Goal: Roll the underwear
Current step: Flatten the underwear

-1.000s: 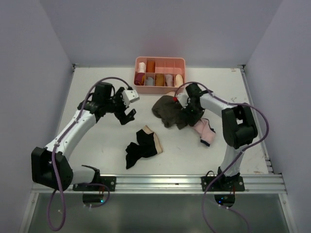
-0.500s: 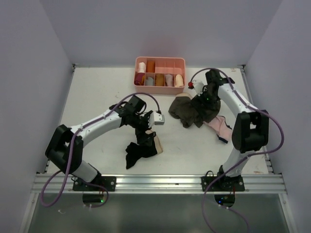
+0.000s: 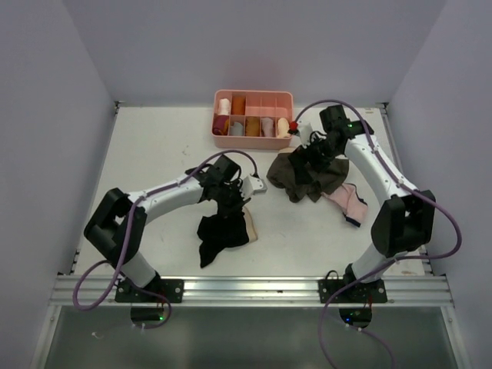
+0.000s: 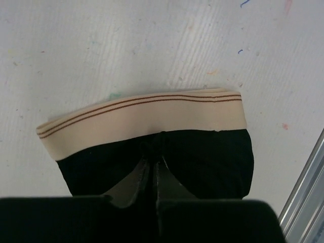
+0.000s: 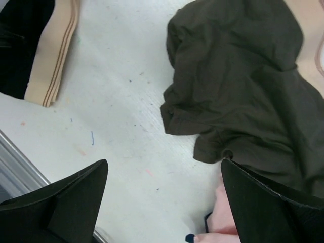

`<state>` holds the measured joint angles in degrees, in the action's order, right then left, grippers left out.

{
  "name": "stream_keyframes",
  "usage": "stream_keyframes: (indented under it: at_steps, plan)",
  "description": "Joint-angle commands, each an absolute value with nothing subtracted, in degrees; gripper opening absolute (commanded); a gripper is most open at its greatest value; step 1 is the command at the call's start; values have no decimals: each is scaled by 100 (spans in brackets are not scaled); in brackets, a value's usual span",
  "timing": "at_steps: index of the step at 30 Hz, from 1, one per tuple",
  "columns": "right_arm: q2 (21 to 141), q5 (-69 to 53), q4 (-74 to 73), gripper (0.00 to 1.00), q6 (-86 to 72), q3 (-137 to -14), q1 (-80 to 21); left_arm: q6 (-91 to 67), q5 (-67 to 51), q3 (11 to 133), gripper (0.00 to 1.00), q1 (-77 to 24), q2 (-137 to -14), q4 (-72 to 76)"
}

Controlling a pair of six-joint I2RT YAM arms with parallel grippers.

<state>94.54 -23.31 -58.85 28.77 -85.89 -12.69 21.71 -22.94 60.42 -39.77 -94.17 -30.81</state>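
Note:
The underwear (image 3: 221, 234), black cloth with a beige waistband (image 4: 142, 114), lies crumpled on the white table near its front middle. My left gripper (image 3: 229, 207) is down on its far edge. In the left wrist view the left gripper (image 4: 153, 159) is shut, pinching a fold of the black cloth just below the waistband. My right gripper (image 3: 307, 157) hovers open over the left part of the olive-brown garment (image 3: 306, 177). Bare table lies between the wide-apart fingers of the right gripper (image 5: 163, 164). The underwear's waistband (image 5: 50, 66) shows at that view's upper left.
A pink divided tray (image 3: 286, 98) with several rolled garments stands at the back. A pale pink garment (image 3: 344, 204) with dark trim lies right of the olive-brown garment (image 5: 243, 76). A metal rail (image 3: 246, 288) runs along the table's near edge.
My left arm swung right and down onto the underwear, and its gripper shut on the black cloth. My right arm rose; the olive-brown and pink garments now lie further right.

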Motion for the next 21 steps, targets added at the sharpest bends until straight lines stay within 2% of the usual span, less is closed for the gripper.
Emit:
stream_keyframes:
  at_steps: [1, 8, 12, 16, 21]
  plan:
    - [9554, -2645, -5696, 99, 2575, -8455, -1502, 1995, -1811, 6065, 0, -3938, -8922, -2786]
    - [9729, -3479, -5300, 99, 2137, -8464, -1810, 2504, -2452, 5669, 0, -3727, -7666, -2918]
    - [10036, -4007, -5089, 99, 1899, -8717, -1986, 2584, -2322, 5529, 0, -3683, -6928, -2865]
    - [10318, -4236, -4967, 98, 1671, -8868, -2153, 2803, -2513, 5485, 0, -3315, -6733, -3417]
    - [10502, -3991, -4520, 96, 1311, -8973, -2364, 3181, -1735, 4704, 0, -2672, -6302, -3376]
